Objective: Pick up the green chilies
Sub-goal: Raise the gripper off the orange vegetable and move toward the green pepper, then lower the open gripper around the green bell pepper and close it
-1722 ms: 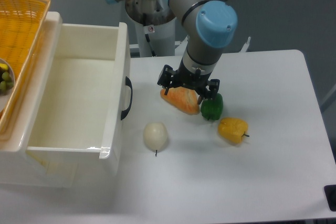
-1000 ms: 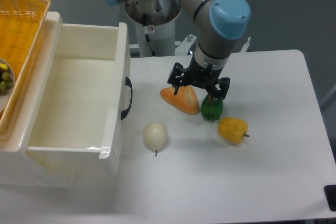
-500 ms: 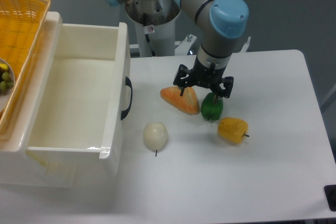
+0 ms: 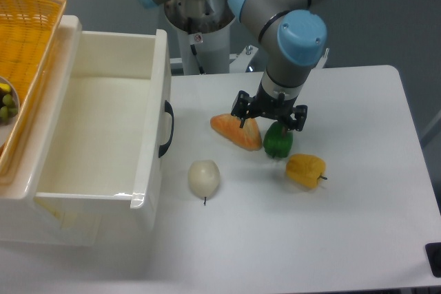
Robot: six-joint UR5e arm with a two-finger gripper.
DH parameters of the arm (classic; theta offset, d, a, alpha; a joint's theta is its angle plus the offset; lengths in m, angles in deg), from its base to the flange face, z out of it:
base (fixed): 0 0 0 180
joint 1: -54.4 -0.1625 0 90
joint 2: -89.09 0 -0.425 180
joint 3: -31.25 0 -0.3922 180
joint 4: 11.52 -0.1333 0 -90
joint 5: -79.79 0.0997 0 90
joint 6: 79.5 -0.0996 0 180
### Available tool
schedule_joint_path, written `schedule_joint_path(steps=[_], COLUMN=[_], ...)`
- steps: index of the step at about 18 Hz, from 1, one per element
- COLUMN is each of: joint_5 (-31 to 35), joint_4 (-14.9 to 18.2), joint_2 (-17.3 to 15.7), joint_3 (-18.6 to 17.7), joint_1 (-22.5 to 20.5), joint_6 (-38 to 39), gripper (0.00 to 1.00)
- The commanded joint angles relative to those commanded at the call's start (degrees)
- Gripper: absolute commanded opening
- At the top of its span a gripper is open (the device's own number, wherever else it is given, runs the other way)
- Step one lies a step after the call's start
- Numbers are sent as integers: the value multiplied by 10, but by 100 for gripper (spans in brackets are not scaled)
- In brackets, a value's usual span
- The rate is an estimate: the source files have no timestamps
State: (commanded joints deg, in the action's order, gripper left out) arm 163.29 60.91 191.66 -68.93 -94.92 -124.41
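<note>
With my jaws spread wide, my gripper (image 4: 270,118) hangs just right of the frame's centre and grips nothing. One dark fingertip (image 4: 242,122) points down over the top edge of the orange wedge (image 4: 238,131); the other sits at the upper right of the green chilies (image 4: 278,140). Whether either tip actually touches what is under it, I cannot tell.

That one green piece stands on the white table (image 4: 358,225) directly beneath my right-hand finger, pressed up against the orange wedge on its left. Just below and to its right lies one yellow pepper (image 4: 305,170), its thin stem pointing right. Further toward lower left, apart from the others, rests one pale onion-shaped piece (image 4: 204,177).

Filling the left half of the frame is one open white bin (image 4: 96,135) with a black handle (image 4: 167,129) on its right wall. At the far left edge sits one orange wicker basket (image 4: 24,46), and a bowl of small green-yellow pieces (image 4: 7,105) pokes in there.
</note>
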Motion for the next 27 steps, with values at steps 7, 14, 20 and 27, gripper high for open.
schedule_joint_path(steps=[7,14,20,27], joint_5=[29,30,33,33], joint_4=[-26,-27,-33,-48], joint_2=[11,30,62,77], joint_3=[-26,-25,-22,-22], joint_1=[-4,-25,-37,-41], joint_6=[-5,0,-4,-4], gripper=[100,100,100,100])
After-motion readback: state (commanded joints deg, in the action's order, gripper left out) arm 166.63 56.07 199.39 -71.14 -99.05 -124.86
